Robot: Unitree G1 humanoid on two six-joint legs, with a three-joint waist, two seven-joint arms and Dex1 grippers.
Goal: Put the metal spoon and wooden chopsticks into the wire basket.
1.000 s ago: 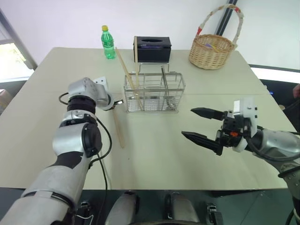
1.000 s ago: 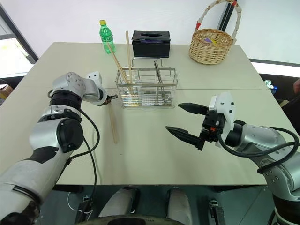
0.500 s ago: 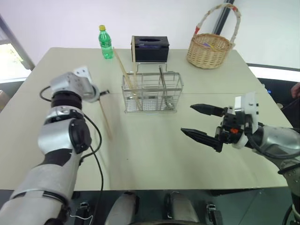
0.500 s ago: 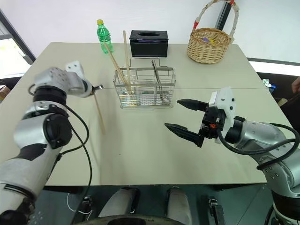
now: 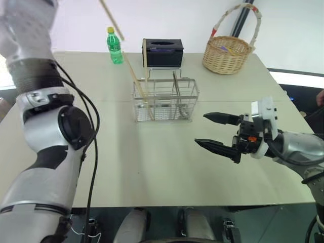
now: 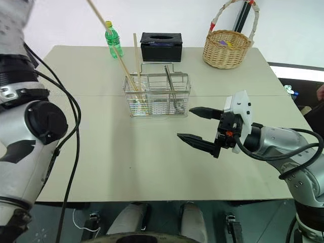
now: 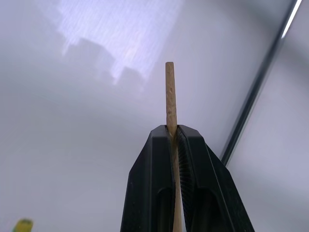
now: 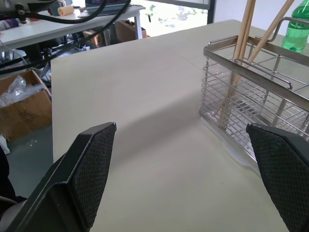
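Raised high, the left claw (image 7: 174,140) pinches one of the wooden chopsticks (image 7: 170,96), two more leaning in the wire basket (image 5: 165,99) beyond the gaping, empty right claw (image 5: 211,132), behind it a green bottle (image 5: 114,45), tissue box (image 5: 162,52) and wicker basket (image 5: 228,53) on the bench (image 5: 152,162)

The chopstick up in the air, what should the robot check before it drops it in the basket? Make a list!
1. Left pincer shut on the raised chopstick: ok.
2. Wire basket upright on the table: ok.
3. Room in the compartment where two chopsticks already stand: cannot tell.
4. Raised chopstick lined up over the basket: not ok, it is high and off to the left.
5. Right pincer open and apart from the basket: ok.
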